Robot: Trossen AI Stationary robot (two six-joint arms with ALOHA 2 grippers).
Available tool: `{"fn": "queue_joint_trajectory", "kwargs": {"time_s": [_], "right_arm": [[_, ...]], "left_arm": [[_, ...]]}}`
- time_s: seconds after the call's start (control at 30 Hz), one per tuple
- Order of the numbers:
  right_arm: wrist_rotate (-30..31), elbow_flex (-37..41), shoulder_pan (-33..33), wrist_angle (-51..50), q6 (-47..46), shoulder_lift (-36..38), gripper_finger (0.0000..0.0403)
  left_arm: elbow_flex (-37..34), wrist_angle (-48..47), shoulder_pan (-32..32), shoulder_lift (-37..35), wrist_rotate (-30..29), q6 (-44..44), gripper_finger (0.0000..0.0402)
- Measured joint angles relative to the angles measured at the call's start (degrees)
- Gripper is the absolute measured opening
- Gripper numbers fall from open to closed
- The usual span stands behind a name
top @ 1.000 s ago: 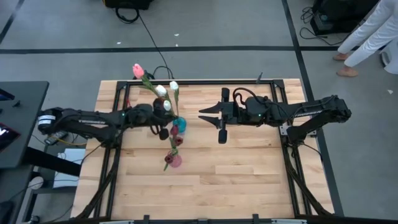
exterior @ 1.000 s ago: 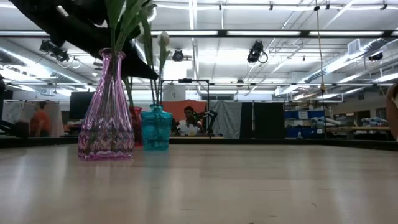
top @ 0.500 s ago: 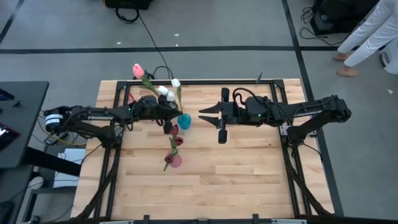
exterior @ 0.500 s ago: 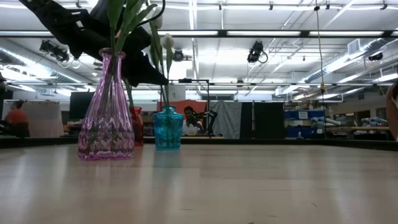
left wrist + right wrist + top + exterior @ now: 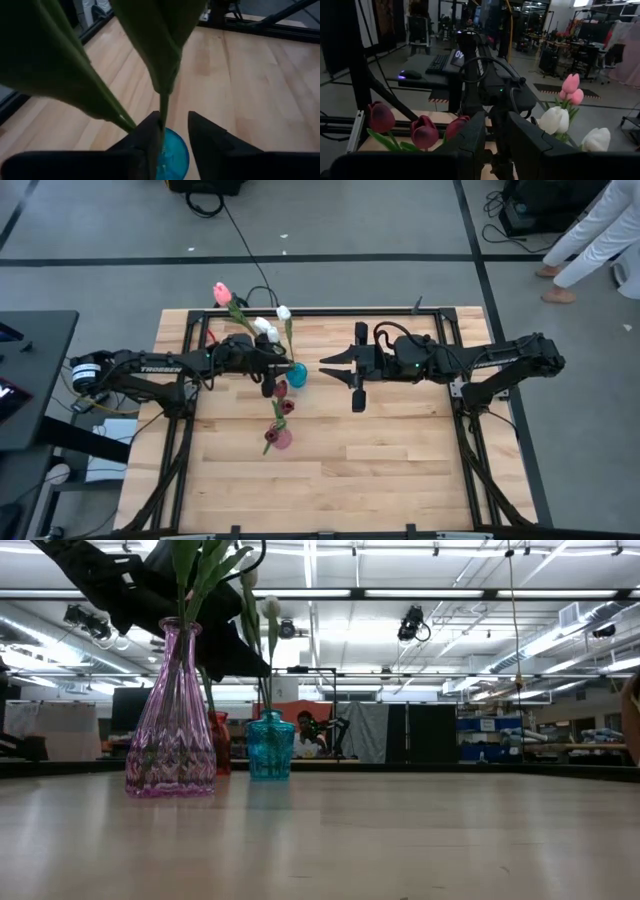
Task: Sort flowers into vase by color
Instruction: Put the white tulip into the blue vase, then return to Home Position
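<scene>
Left gripper (image 5: 172, 137) hangs over the teal vase (image 5: 297, 372), jaws slightly spread around a white tulip's stem (image 5: 164, 107) standing in it. Right gripper (image 5: 345, 370) waits just beside, jaws parted, empty.

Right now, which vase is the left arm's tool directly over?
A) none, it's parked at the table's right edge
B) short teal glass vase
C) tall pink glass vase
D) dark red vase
B: the left wrist view looks down past the left tool onto the short teal glass vase, with a green flower stem running between its fingers toward the vase mouth.
</scene>
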State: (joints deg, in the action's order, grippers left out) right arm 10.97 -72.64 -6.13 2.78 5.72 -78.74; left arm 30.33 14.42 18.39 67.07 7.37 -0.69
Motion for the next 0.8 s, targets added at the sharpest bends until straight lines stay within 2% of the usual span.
{"fn": "queue_joint_trajectory", "kwargs": {"time_s": [0.17,0.3,0.47,0.7,0.8], "right_arm": [[-0.1,0.0,0.0,-0.1,0.9,0.3,0.0093],[0.2,0.0,0.1,-1.6,1.6,1.1,0.0092],[2.8,0.0,0.3,-3.8,1.5,2.7,0.0091],[2.6,0.2,0.2,-5.2,1.6,4.2,0.0091],[2.5,3.6,0.1,-2.3,2.0,6.7,0.0091]], "left_arm": [[0.0,-2.9,0.0,-0.6,0.4,0.0,0.0147],[0.0,-6.3,0.0,-3.5,-0.2,0.5,0.0163],[0.0,-11.6,0.0,-10.9,-1.3,1.7,0.0166],[0.0,-22.7,-0.1,-22.5,-2.8,-0.1,0.0166],[0.0,-26.1,-0.8,-28.0,-3.1,-1.1,0.0166]]}}
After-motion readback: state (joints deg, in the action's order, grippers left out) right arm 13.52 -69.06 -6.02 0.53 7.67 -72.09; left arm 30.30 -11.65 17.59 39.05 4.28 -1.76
